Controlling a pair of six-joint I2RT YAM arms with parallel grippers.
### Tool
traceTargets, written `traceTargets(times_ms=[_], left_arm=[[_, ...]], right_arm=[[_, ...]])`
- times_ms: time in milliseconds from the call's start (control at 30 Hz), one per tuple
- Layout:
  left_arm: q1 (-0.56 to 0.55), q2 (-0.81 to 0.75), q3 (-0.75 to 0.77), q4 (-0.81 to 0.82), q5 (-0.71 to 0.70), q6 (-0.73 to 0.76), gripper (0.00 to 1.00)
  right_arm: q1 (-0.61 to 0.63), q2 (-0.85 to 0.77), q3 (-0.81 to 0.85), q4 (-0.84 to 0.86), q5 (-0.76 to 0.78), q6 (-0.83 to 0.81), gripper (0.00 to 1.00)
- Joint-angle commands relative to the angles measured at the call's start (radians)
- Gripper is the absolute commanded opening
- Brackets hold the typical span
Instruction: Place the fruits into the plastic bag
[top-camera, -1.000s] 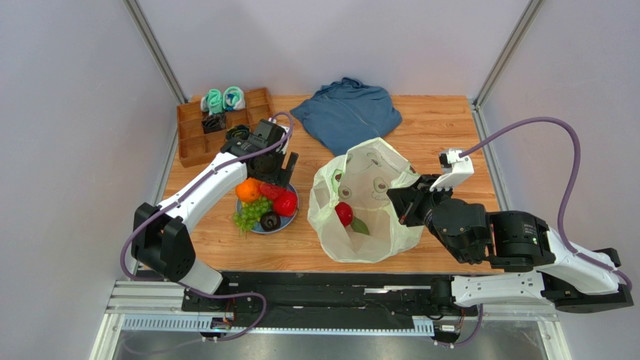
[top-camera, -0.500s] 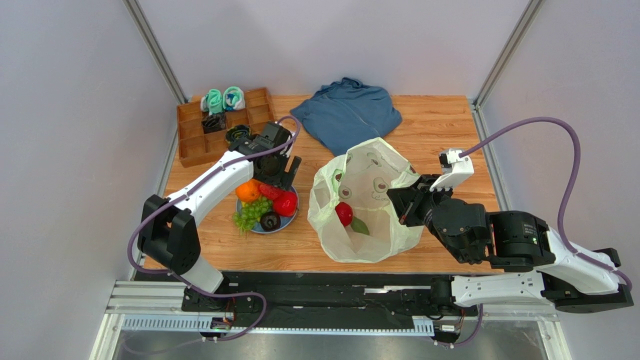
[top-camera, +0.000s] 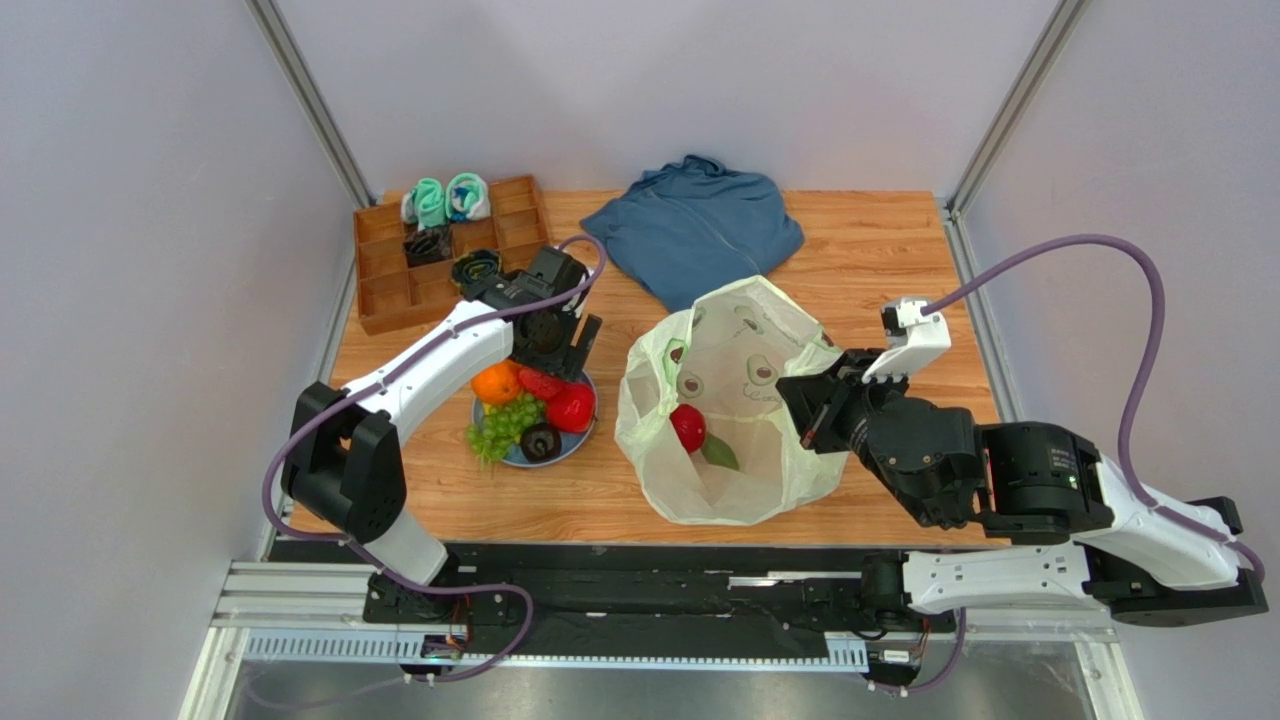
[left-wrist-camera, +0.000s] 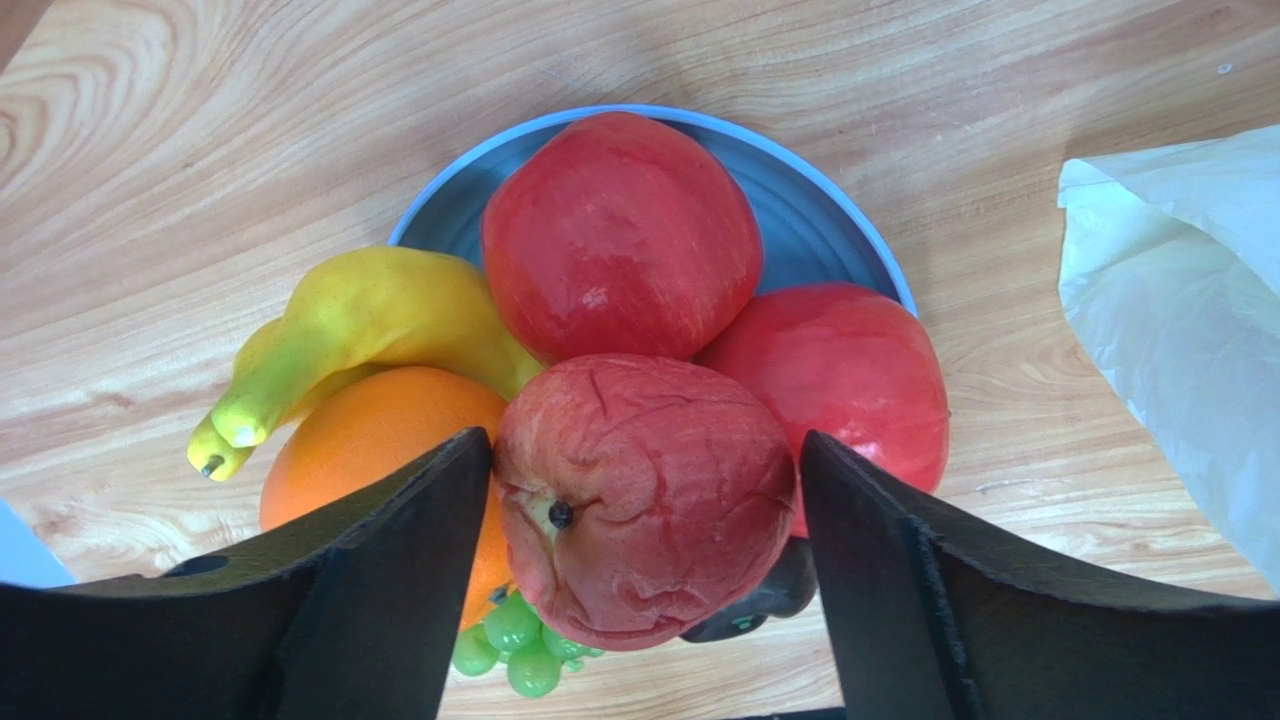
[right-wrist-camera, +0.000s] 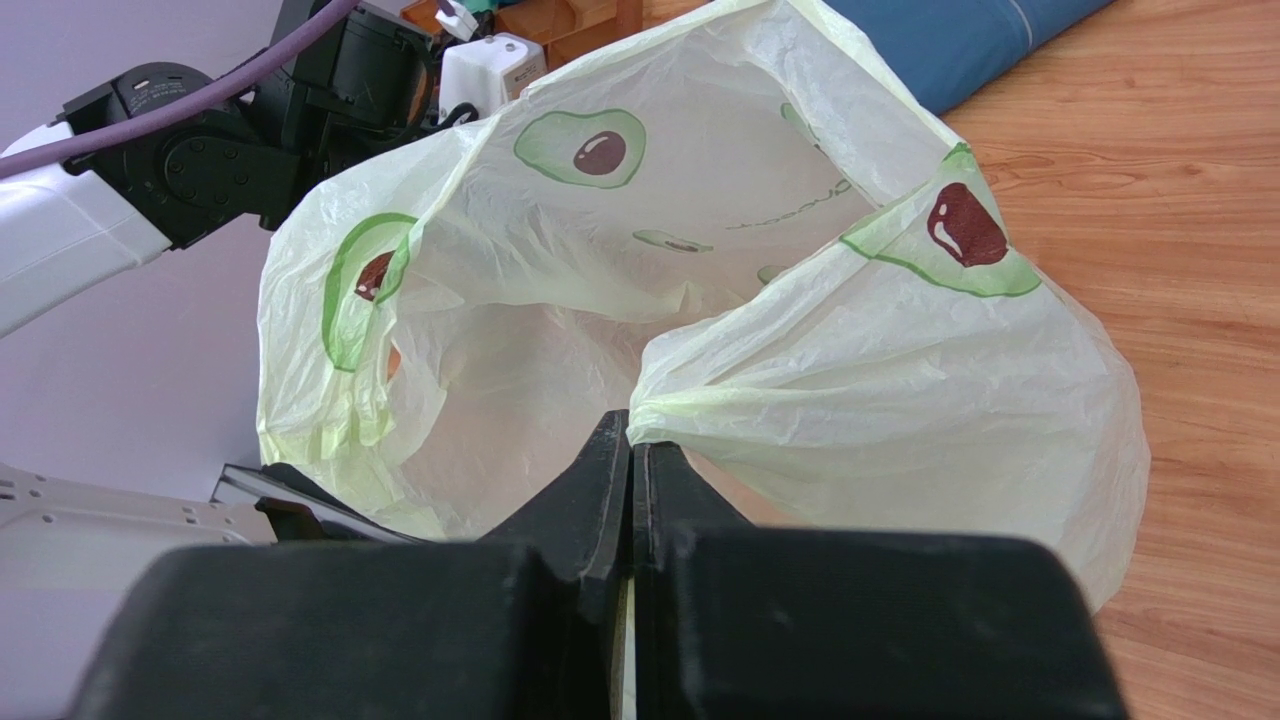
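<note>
Running across the inside of the thin pale-green plastic bag is a line of small print, too tiny to read. Pictures of avocados dot the bag.

The left pincer is wide apart. Its two black fingers sit on either side of a wrinkly red round fruit, very close to it. I cannot tell if they touch it. The right pincer is squeezed tight on a thin fold of the bag's rim and holds the bag's mouth up.

The round blue plate on the wooden table holds a pile of fruit. The wrinkly red one is on top. Two smooth red fruits, a yellow banana, an orange, green grapes and a dark brown avocado lie with it. Inside the bag sits one red fruit with a green leaf.

The brown wooden tray with little boxes holds rolled teal socks and a black sock. A folded blue garment lies behind the bag.
</note>
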Motion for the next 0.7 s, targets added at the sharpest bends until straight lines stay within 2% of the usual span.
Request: traceTargets(times_ms=[0,267,667], left_arm=[[-0.010,0.009,0.020,0.017,-0.016,0.014,0.80],[-0.019,-0.001,0.022,0.017,-0.005,0.015,0.60],[-0.037,-0.072,0.077,-0.016,0.001,0.004,0.56]], right_arm=[[0.000,-0.013,0.021,0.005,0.038,0.022,0.00],[0.000,-0.023,0.017,-0.005,0.047,0.023,0.00],[0.000,-0.018,0.027,-0.011,0.058,0.019,0.00]])
